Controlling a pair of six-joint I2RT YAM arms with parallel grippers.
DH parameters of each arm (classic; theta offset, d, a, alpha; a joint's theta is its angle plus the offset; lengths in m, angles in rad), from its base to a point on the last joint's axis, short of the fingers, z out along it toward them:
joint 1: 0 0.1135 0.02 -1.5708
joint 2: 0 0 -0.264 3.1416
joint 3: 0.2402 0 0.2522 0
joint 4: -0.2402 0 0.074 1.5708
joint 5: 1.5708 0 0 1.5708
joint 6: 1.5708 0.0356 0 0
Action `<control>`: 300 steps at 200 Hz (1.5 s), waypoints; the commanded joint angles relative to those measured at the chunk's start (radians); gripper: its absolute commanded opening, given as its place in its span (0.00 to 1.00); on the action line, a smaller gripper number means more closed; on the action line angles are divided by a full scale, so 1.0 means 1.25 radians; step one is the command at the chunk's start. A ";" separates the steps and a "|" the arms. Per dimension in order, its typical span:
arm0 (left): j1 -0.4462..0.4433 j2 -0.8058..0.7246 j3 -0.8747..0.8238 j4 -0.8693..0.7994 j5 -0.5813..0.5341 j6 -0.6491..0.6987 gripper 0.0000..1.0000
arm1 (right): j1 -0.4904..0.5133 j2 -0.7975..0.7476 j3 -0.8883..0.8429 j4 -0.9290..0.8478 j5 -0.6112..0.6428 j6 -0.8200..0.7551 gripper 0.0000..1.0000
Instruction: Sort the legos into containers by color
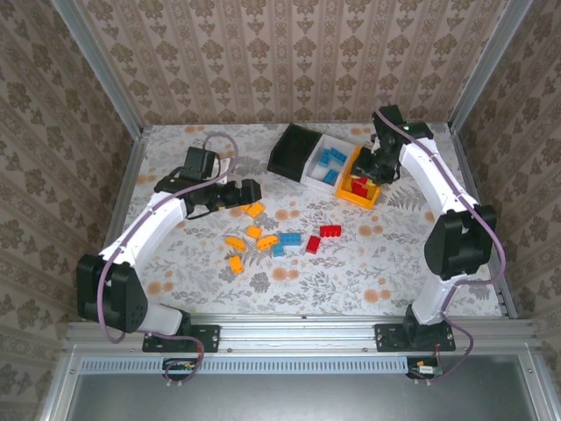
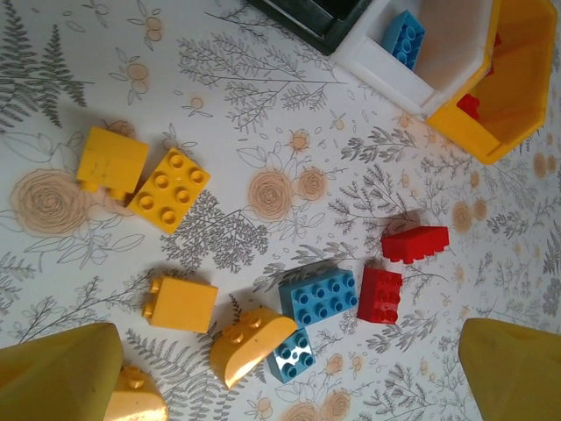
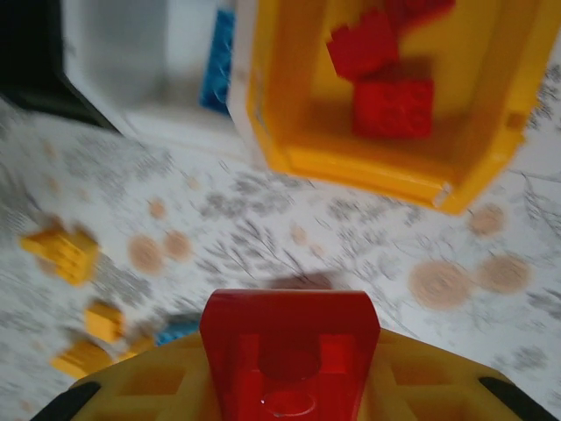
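Right tool (image 1: 377, 167) clenched on small red plastic brick (image 3: 289, 338), near orange-yellow plastic bin (image 3: 368, 167). I judge early release could bounce it off the rim onto tabletop (image 1: 394, 263). Left tool (image 1: 248, 192) released, above loose bricks (image 1: 263, 239).

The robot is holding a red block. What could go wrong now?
1. The right gripper might release its red brick too early, so it hits the rim of the orange-yellow bin and bounces out.
2. The white bin stands right beside, so the brick could land among its blue bricks.
3. The open left gripper hangs over crowded bricks; a loose blue brick sits right beside a loose red brick, so it might grab both.
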 commanded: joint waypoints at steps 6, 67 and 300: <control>0.026 -0.059 -0.019 -0.026 0.002 0.019 1.00 | -0.046 0.079 0.000 0.119 -0.120 0.179 0.35; 0.088 -0.167 -0.088 -0.067 -0.009 0.017 1.00 | -0.085 0.211 0.049 0.148 -0.127 0.217 0.35; -0.121 0.008 0.032 -0.082 -0.077 0.071 1.00 | -0.024 -0.014 -0.076 -0.030 -0.005 -0.003 0.63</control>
